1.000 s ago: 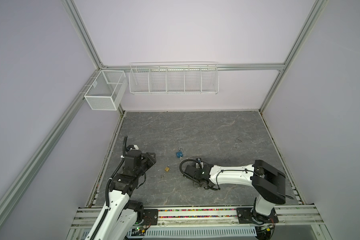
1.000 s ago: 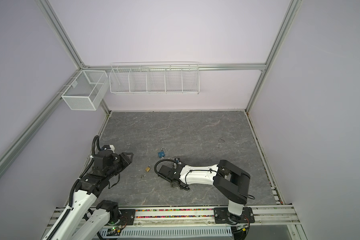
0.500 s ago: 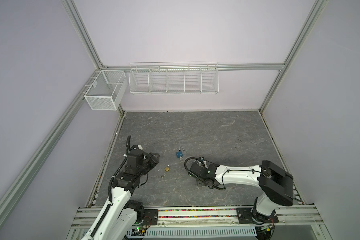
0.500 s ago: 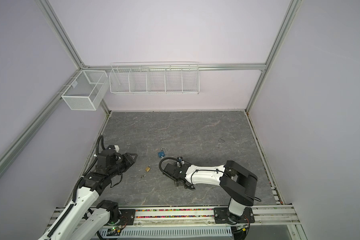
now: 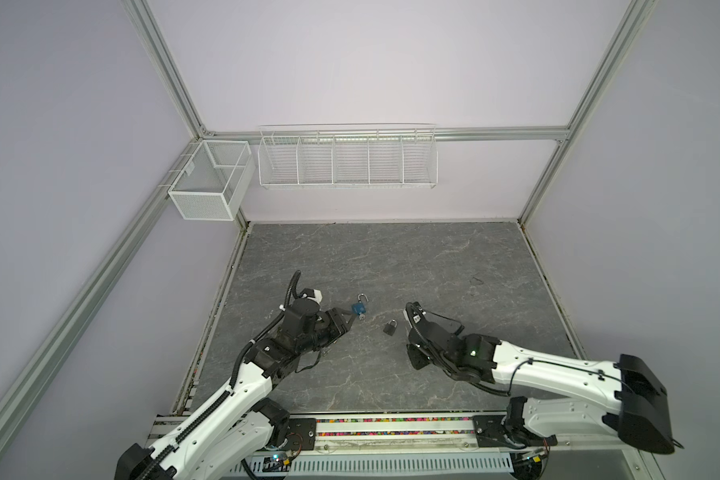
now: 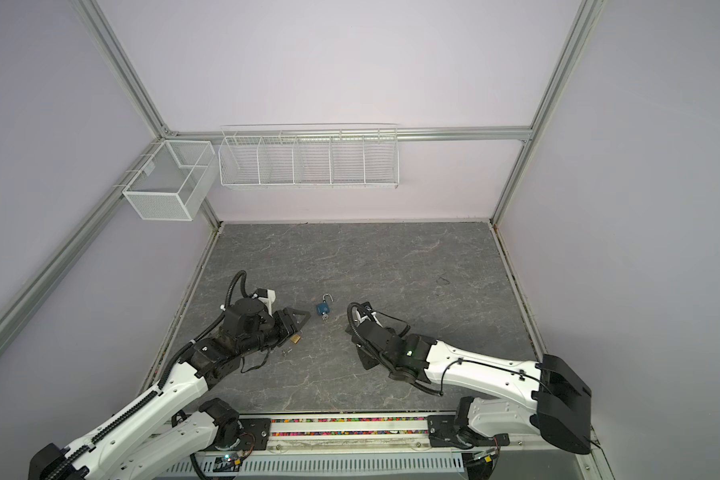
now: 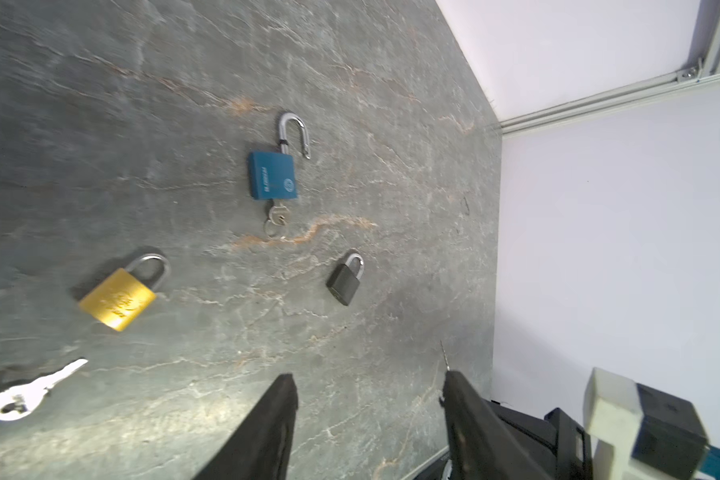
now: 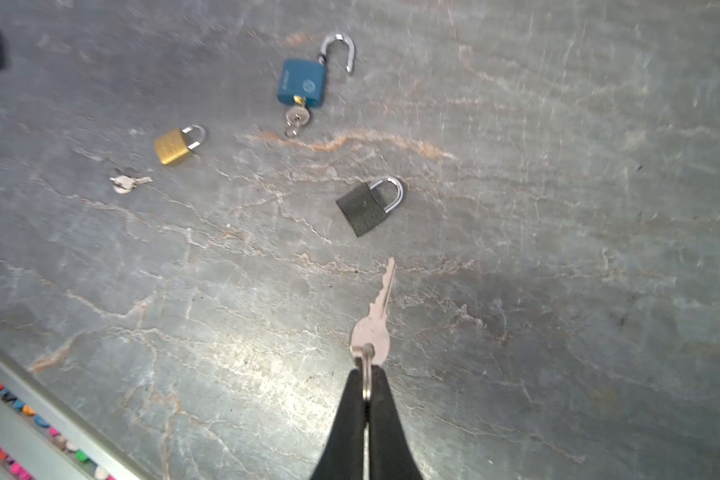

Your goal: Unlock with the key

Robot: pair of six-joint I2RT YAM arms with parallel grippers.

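Three boxy padlocks (image 8: 301,83) (image 8: 174,145) (image 8: 362,210) on veined slate (image 8: 558,208); right gripper (image 8: 366,380) tight on a toothed key (image 8: 373,332), seemingly steel; left gripper (image 7: 366,378) agape.

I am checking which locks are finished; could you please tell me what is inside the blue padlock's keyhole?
A silver key sits in the blue padlock; only its head and ring show. The lock body covers its blade. The shackle stands open.

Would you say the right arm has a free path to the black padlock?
Probably yes: the black padlock lies just ahead of the key in the right claw, only bare tabletop between.
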